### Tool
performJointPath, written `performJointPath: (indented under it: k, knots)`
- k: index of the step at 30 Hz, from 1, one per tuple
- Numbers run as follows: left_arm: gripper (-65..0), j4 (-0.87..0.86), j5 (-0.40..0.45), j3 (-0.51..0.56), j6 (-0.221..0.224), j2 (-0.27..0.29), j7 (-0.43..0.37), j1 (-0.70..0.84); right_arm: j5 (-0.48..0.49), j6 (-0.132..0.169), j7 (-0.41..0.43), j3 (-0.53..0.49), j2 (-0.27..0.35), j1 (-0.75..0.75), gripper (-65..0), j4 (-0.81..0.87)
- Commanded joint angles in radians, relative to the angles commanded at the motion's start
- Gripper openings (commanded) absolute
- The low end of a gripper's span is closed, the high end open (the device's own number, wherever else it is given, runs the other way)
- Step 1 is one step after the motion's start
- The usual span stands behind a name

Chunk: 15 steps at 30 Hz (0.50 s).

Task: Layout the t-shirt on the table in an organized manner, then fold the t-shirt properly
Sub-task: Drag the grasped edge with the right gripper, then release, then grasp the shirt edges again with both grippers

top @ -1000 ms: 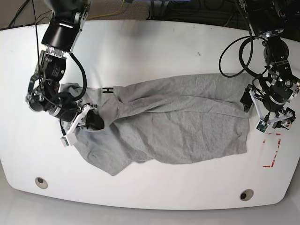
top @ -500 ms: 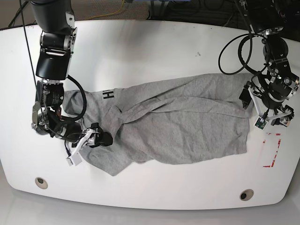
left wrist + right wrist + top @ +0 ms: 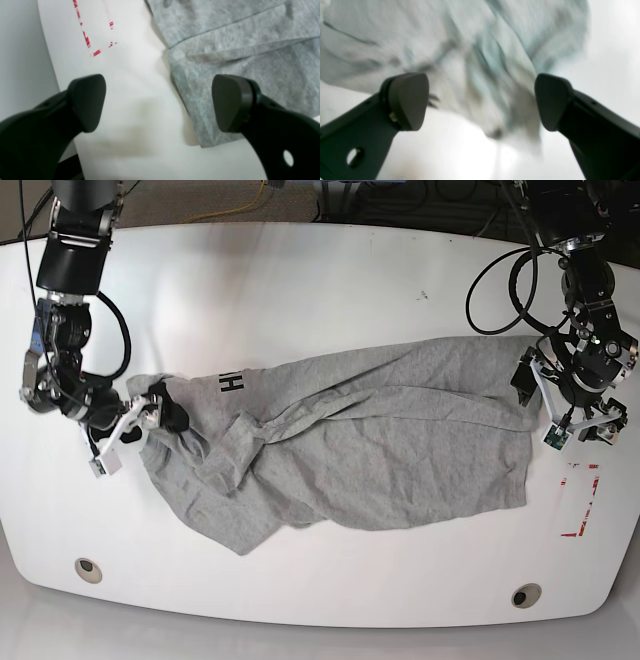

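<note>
The t-shirt [image 3: 360, 450] lies crumpled on the table [image 3: 300, 290], both tools, left [image 3: 160, 105] and right [image 3: 481, 102], spread apart, gripping nothing.

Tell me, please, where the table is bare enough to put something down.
Bare: the far table strip beyond the t-shirt, and the near strip between its hem and the two grommets. Crowded: both shirt ends, by the right gripper and left gripper.
</note>
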Motion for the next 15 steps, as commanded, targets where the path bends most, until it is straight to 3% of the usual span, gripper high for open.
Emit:
performJointPath:
  k: [3, 12, 15]
  knots:
    - [0.0, 0.0, -0.002, 0.0, 0.0, 0.0, 0.0, 0.0, -0.018, 0.0, 0.052, -0.005, 0.014, -0.043, 0.0, 0.012]
    - [0.0, 0.0, -0.005, 0.003, 0.0, 0.003, 0.0, 0.025, -0.258, 0.009, 0.175, -0.005, -0.015, -0.078, 0.0, -0.003]
    - [0.0, 0.003, -0.006, 0.003, 0.0, 0.023, 0.0, 0.043, -0.325, 0.055, 0.215, -0.003, -0.035, -0.075, 0.0, -0.031]
